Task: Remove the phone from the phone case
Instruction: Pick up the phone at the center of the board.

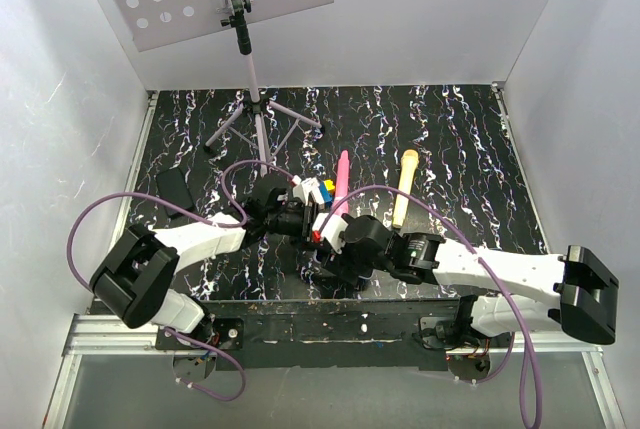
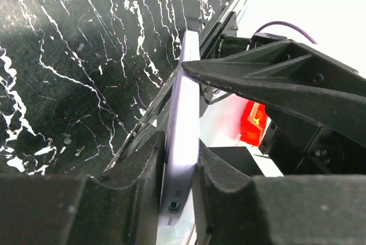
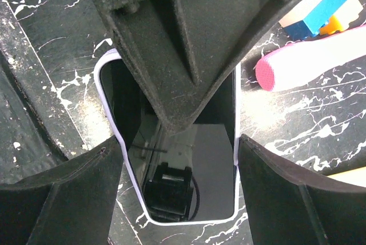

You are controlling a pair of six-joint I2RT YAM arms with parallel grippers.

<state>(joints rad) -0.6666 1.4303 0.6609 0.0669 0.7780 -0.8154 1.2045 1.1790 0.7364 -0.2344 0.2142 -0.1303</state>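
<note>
The phone (image 3: 171, 159) sits inside the phone case (image 2: 183, 113) over the desk (image 1: 450, 149), left claw (image 2: 180, 159) clamped across its faces as anchor, right claw (image 3: 178, 145) closed on the case's long edges, seemingly to pry.

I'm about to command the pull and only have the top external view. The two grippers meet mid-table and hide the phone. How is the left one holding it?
Observer: The left gripper clamps the phone case across its faces. The left wrist view shows it edge-on between the fingers.
Operator: Is the phone inside it?
Observer: Yes. In the right wrist view the phone shows its black screen with the pale rim around it.
Operator: And the right gripper?
Observer: The right gripper has a finger against each long edge of the case.
</note>
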